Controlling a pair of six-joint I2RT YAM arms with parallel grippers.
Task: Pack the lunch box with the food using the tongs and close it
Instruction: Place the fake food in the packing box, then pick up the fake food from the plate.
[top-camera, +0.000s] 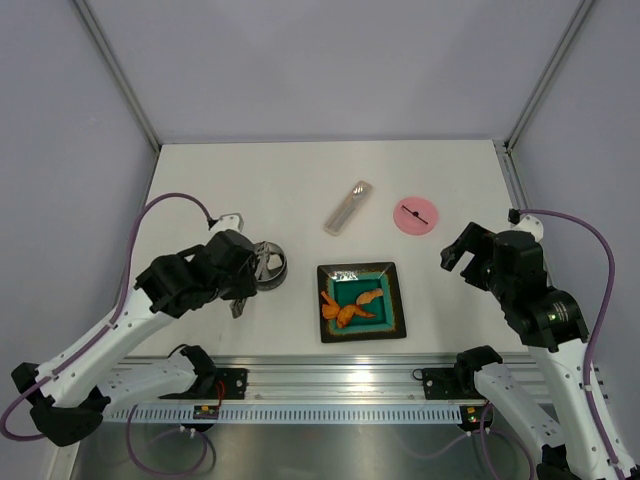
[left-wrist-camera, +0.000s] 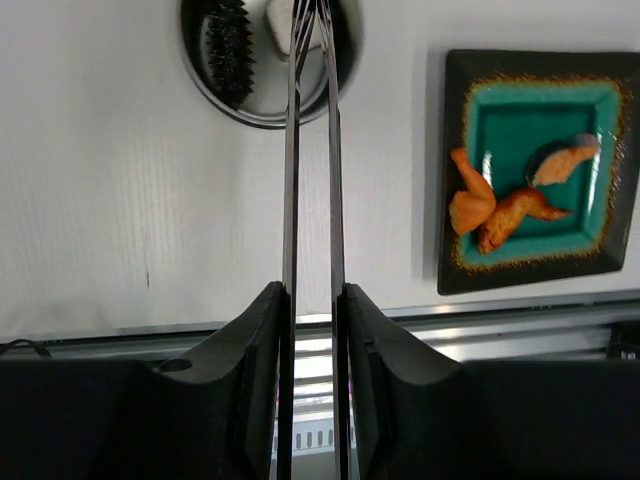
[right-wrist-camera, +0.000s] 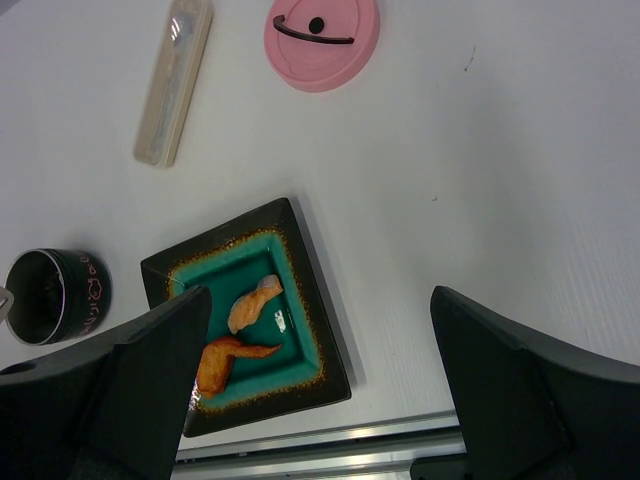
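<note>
Lunch box: round steel tin, sitting straight out ahead of the left fingers, lid off.
Inside it: a dark spiky piece and a white piece, side by side.
Tongs: two thin arms run forward from between the left fingers. The tips are over the rim right by the white piece, and I can't tell if they touch it.
Left gripper: squeezed shut on the tongs, one pad on each arm.
Plate: square, teal with a dark rim. It's off to the side of the left fingers, toward the other arm, and just ahead of the right fingers.
On the plate: orange pieces, bunched near the middle.
Right gripper: fingers spread wide, nothing in them, up off the table.
Lid: pink with a black handle, flat on the table well beyond the right fingertips.
Utensil case: pale and slim, beside the lid and apart from it.
</note>
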